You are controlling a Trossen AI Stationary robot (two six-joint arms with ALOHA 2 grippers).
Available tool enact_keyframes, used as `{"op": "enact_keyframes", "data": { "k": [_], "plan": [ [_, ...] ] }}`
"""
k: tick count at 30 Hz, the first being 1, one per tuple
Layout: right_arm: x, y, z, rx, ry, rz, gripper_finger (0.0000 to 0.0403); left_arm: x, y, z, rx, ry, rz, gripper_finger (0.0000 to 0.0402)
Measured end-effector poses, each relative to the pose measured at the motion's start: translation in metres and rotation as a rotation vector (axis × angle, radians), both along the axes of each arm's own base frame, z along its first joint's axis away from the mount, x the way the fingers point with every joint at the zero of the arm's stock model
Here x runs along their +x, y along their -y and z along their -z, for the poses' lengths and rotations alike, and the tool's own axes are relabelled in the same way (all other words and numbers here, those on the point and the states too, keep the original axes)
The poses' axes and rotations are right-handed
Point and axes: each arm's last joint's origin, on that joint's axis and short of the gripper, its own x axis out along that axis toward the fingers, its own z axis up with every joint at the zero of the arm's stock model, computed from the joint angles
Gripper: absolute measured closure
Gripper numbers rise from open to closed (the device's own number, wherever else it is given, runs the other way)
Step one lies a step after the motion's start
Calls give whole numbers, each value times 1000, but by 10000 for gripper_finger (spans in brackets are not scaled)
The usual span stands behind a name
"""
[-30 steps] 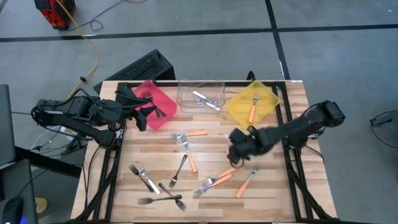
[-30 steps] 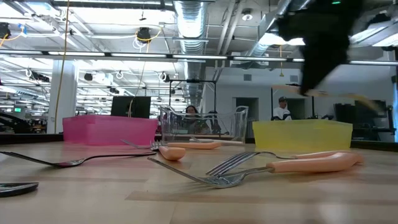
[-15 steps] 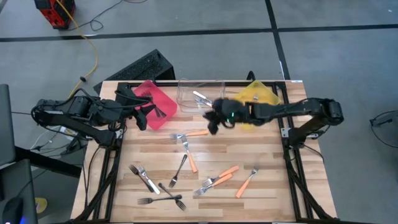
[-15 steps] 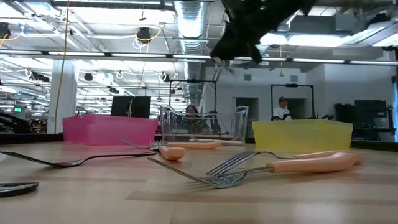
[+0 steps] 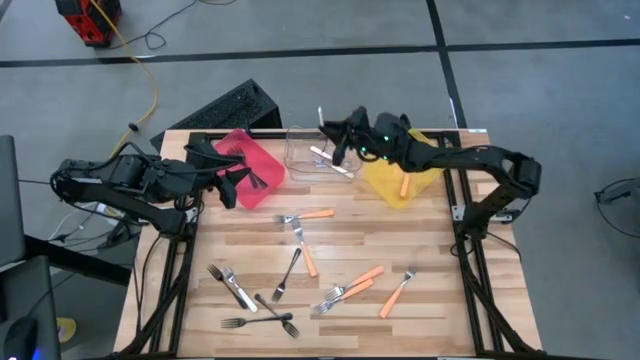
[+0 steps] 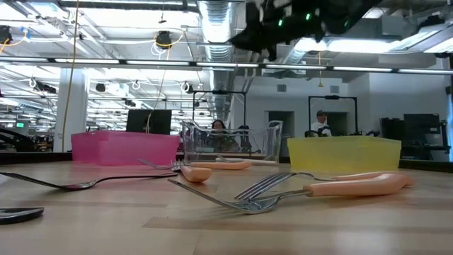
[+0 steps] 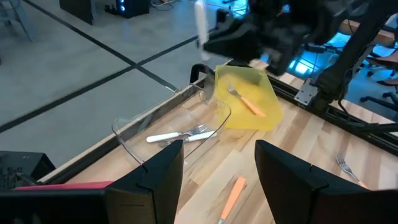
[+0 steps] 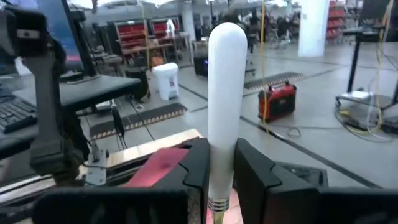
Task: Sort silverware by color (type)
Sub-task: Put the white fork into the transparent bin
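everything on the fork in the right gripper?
The fork has a smooth white, plastic-looking handle with a rounded end and a ribbed metal collar low down. The right gripper pinches it near that collar, so the handle sticks out past the fingers. It hangs in the air over the clear bin. Its head is hidden.

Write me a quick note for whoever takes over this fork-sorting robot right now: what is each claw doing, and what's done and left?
Right gripper: fingers shut on a pale-handled fork, held above the clear bin.
Left gripper: open, holding nothing, waiting beside the pink bin.
Done: two dark forks in the pink bin, two pale forks in the clear bin, one orange-handled fork in the yellow bin.
Left: drop the held fork, probably into the clear bin; then sort the loose orange-handled forks, dark forks and silver forks on the table.
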Motion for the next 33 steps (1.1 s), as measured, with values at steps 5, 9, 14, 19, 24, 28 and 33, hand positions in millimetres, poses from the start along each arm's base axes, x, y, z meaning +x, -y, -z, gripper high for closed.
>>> {"op": "enact_keyframes", "data": {
  "k": [5,9,14,19,24,28,33],
  "plan": [
    [17,30,8,24,30,-32,330,0,-1,0,25,-10,-9,219],
    [33,43,4,-4,15,-51,330,-1,-1,0,34,-11,-19,220],
    [45,57,1,-24,-69,-56,330,-1,-1,0,43,-13,-24,219],
    [57,66,20,-36,-185,-62,330,-1,-1,0,43,-22,-4,220],
    [54,71,34,-18,-312,-65,330,-1,-1,0,44,-22,-5,220],
    [47,76,44,-11,-431,-62,330,-1,-1,0,49,-21,-12,220],
    [44,83,60,5,-529,-70,330,-1,-1,0,53,-21,-20,219]
  ]
}}
